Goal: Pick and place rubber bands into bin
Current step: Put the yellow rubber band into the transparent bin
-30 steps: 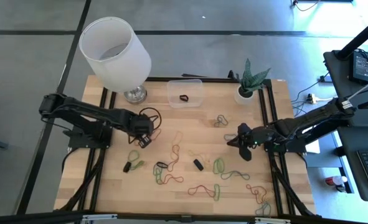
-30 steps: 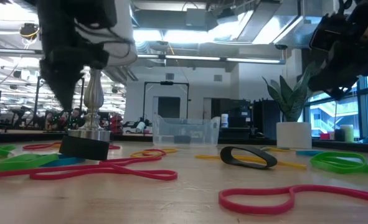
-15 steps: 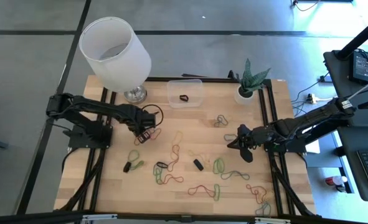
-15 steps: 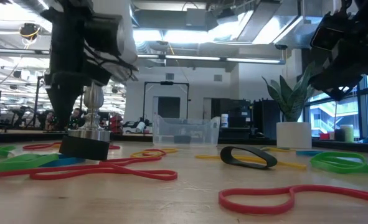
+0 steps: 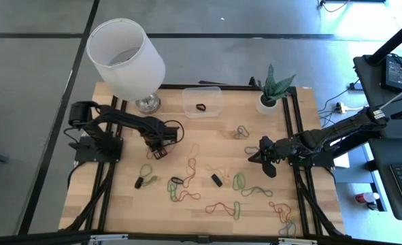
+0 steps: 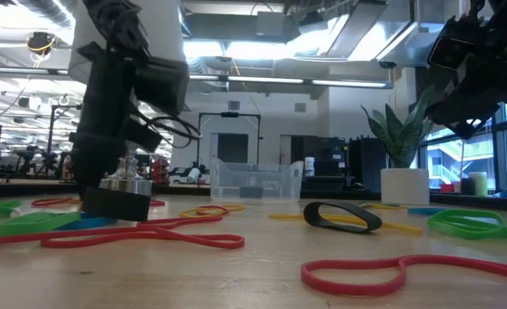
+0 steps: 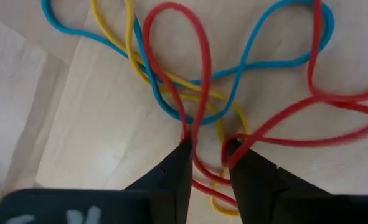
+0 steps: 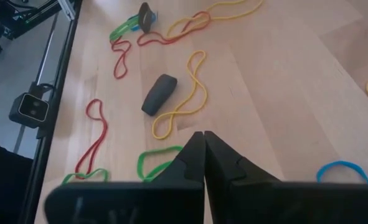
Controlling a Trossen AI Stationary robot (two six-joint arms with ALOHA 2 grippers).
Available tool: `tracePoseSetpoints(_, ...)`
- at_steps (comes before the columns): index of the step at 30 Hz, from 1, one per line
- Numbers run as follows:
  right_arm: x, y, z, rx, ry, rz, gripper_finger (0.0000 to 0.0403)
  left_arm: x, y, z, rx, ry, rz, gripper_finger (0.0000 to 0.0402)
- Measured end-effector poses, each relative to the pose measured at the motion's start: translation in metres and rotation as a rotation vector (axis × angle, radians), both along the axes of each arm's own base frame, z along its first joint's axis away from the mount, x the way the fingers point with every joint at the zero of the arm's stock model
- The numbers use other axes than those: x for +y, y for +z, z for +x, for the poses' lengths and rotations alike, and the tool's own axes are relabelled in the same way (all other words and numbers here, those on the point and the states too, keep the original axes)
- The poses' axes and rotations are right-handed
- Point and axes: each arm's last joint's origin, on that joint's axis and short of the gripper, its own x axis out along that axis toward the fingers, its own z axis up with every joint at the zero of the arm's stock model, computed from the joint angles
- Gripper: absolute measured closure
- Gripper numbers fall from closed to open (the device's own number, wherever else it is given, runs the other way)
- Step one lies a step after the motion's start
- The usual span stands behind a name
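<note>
- The left gripper (image 7: 207, 149) is down at the light wooden table (image 5: 207, 136), on its left half, over a tangle of thin red, yellow and blue rubber bands (image 7: 196, 93).
- Its two dark fingers (image 7: 171, 171) stand a narrow way apart, tips on the wood, with red and yellow strands running through the gap between them; whether they pinch those strands cannot be told.
- The right gripper (image 8: 203, 140) hangs above the table's right side with its fingers pressed together, holding nothing.
- More coloured elastic loops (image 5: 187, 184) lie scattered over the middle and near part of the table.
- The small clear plastic rectangular bin (image 5: 201, 102) stands at the far edge, between the white-shaded lamp (image 5: 126, 58) and the small white plant pot (image 5: 269, 102), well apart from both grippers.
- One black loop (image 5: 201, 107) lies inside it.
</note>
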Motion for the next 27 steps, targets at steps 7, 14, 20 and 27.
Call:
tracePoseSetpoints(7, 0.0, 0.0, 0.0, 0.0, 0.0, -0.001, 0.0403, 0.0, -0.002, 0.0, 0.02, 0.011, -0.025, 0.0378)
tracePoseSetpoints(14, 0.0, 0.0, 0.0, -0.003, 0.014, -0.021, 0.0402, -0.001, 0.036, 0.0, 0.015, 0.096, -0.015, 0.04)
tracePoseSetpoints(20, 0.0, 0.0, 0.0, -0.004, 0.017, -0.026, 0.0402, -0.01, 0.082, -0.001, -0.021, 0.112, 0.009, 0.0401)
tracePoseSetpoints(27, 0.0, 0.0, 0.0, -0.005, 0.02, -0.031, 0.0402, -0.026, 0.128, 0.001, -0.134, 0.108, 0.065, 0.0401)
